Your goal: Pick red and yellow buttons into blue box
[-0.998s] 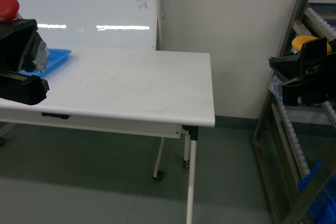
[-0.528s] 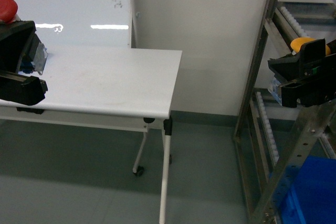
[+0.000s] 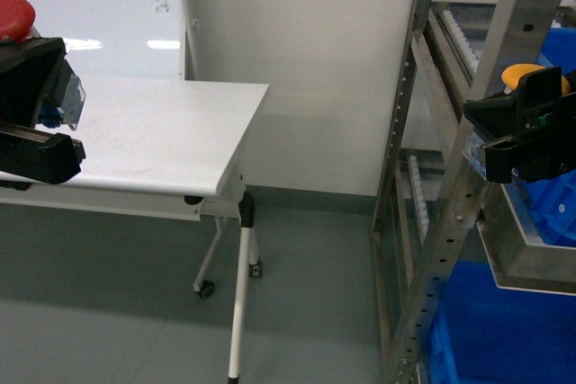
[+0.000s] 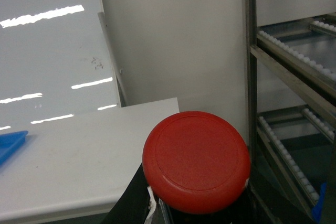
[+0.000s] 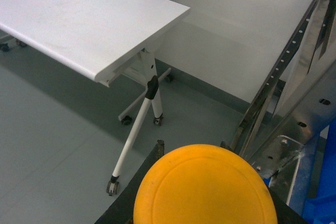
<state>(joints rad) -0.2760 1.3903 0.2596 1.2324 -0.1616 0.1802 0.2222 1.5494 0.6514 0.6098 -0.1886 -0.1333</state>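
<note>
Red round push-button cap (image 4: pixel 195 161) hides your left tool's grip; yellow cap (image 5: pixel 205 186) hides your right tool's. Each tool is clamped on its button, beyond the white surface (image 3: pixel 135 141).

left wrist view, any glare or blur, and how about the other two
Left wrist: bright light streaks glare on the glossy panel; red button is sharp. Right wrist: even light, yellow button slightly soft. Head: faint streaks on the panel, left gripper dark, little detail.
</note>
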